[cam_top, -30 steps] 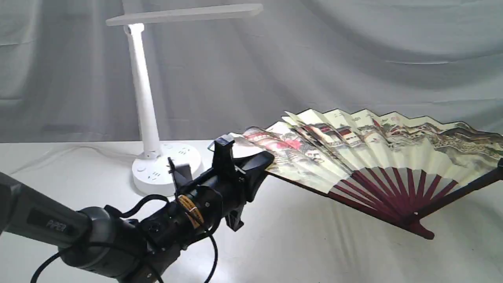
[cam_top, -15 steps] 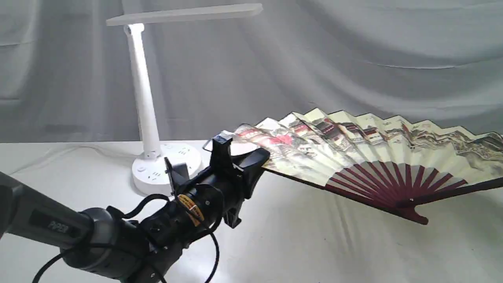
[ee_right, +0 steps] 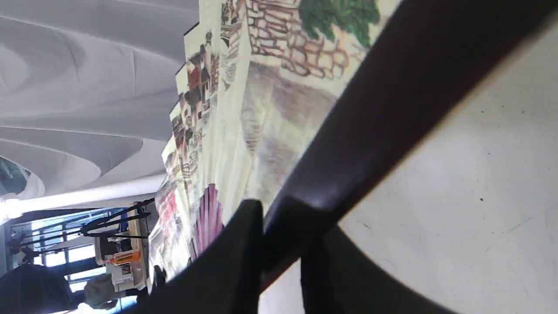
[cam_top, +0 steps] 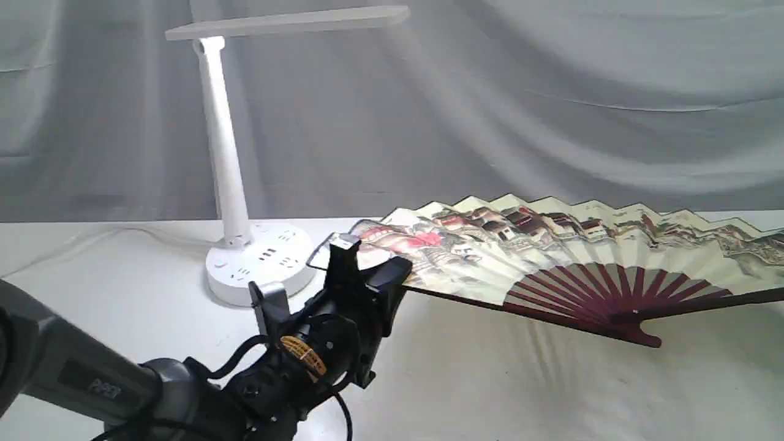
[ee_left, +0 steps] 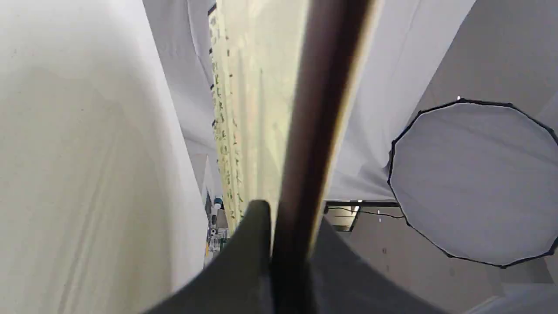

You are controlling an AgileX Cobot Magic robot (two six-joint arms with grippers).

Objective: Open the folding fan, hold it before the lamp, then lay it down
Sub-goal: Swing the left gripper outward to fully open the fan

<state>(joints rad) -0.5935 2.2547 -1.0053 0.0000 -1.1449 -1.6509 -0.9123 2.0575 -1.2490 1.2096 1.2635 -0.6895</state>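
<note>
Nearest, the left gripper [cam_top: 389,278] has its jaws closed on the left guard rib of the folding fan [cam_top: 551,257], which is spread wide and sits low over the white table [cam_top: 490,398]. The right gripper [ee_right: 281,248] is clamped on the fan's other dark guard rib. Just behind the fan's left end, the lamp [cam_top: 228,159] stands upright before the grey drapery [cam_top: 551,92].

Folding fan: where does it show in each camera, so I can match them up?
Exterior: folding fan spread open, right of centre.
Left wrist: folding fan edge-on through the centre.
Right wrist: folding fan, painted leaf and dark rib, centre.
Shared landmark: white tablecloth.
</note>
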